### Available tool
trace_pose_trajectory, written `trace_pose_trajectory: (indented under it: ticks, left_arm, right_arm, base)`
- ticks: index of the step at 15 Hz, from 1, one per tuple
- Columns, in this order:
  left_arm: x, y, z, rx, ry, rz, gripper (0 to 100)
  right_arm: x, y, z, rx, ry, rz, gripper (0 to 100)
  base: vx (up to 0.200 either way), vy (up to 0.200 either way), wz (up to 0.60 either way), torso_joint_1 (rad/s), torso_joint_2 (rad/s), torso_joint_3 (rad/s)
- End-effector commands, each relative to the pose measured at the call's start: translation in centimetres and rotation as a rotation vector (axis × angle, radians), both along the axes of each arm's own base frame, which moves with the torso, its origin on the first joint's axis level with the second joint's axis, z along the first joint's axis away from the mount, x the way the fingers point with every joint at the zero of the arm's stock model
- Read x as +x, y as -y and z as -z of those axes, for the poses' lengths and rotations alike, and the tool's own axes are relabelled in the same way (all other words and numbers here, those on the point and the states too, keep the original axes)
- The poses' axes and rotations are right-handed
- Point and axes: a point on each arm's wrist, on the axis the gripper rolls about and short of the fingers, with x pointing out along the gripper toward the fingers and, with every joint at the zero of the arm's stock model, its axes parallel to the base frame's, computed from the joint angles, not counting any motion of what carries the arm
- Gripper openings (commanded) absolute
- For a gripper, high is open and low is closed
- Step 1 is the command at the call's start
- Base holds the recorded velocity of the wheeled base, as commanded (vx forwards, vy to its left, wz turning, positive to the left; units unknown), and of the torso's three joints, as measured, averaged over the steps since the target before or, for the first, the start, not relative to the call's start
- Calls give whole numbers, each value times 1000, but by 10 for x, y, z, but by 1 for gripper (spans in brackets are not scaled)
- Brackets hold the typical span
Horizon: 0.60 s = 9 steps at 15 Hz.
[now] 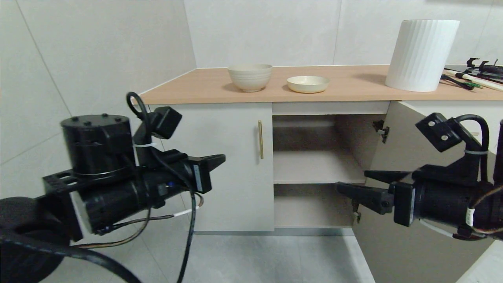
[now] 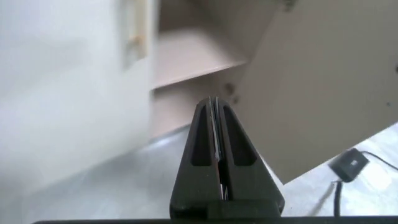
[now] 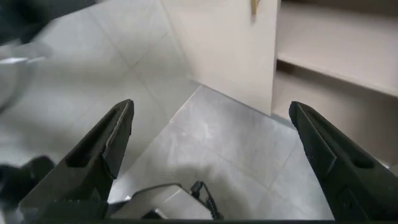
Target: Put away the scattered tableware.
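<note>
My left gripper (image 1: 222,158) is closed, its 2 fingers pressed flat together, clear in the left wrist view (image 2: 213,102). It hangs in front of the shut left white cabinet door (image 1: 232,165), below the level of the slim gold bar handle (image 1: 260,139). My right gripper (image 1: 352,180) is open with its jaws spread wide, and the right wrist view (image 3: 211,107) shows grey tiled floor (image 3: 217,149) between them. It sits in front of the open cabinet bay, beside the swung-out right beige cabinet door (image 1: 397,157), level with the inner white shelf (image 1: 314,167) that splits the bay into 2 compartments. The tableware is up on the light wooden countertop (image 1: 353,84), well above both grippers. The ribbed cream ceramic bowl (image 1: 250,77) stands upright toward the countertop's left end, roughly mid-depth. The shallow cream round dish (image 1: 308,83) lies just right of it, near but not touching, a little closer to the front edge. The tall white ribbed cylinder container (image 1: 422,55) stands upright toward the right end, well apart from the dish. A cluster of long black and pale tools (image 1: 471,76) lies at the countertop's far right edge, right of the container; I can't tell what they are. White tiled wall (image 1: 275,31) runs along the countertop's back edge and left side.
</note>
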Motion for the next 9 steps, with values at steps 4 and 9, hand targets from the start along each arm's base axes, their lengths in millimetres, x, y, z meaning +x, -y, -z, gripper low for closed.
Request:
trace_pose_trajectory:
  ticks: [4,9]
  left_arm:
    - [-39,-64,-43,-46,76,-143,0]
    - [-30,-65,-45,-76,68,-133,100]
  right_arm:
    - [40,-12,-15,-23,-55,58,100]
    - [17,5,-35,16,-44,77,100]
  base:
    - [0,0,0,0,0,0]
    - [0,0,0,0,0,0]
